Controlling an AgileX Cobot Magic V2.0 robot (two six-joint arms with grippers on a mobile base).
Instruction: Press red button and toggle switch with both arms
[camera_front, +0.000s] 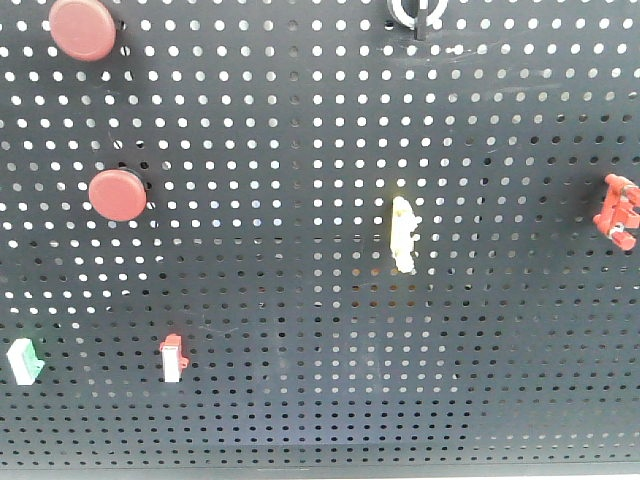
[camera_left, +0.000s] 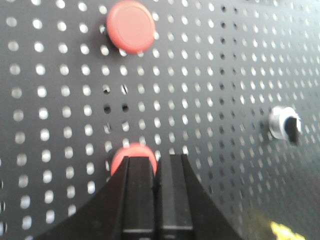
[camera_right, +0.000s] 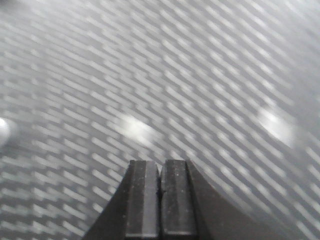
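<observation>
The red button (camera_front: 83, 28) sits at the top left of the pegboard (camera_front: 300, 130) in the front view, its upper edge cut off by the frame. In my left wrist view it lies near the top, in the open, well above my fingers.

A second red button (camera_front: 118, 194) is mounted below it and slightly to the right. In the left wrist view my left end effector (camera_left: 156, 159) is closed on nothing, fingers pressed together. Its tips cover the lower right part of this second button. I cannot tell whether they touch it.

A white-ringed black knob (camera_front: 415, 12) is at the top edge of the front view, to the right of the red button. A pale yellow switch (camera_front: 403, 235) stands below the knob, near mid-board. Low on the left are a red-and-white switch (camera_front: 173, 358) and a green-and-white switch (camera_front: 25, 362). A red fitting (camera_front: 620, 210) is at the right edge.

My right end effector (camera_right: 160, 164) is also closed and empty, fingers together. The pegboard behind it is too blurred to show where on the board it is.
</observation>
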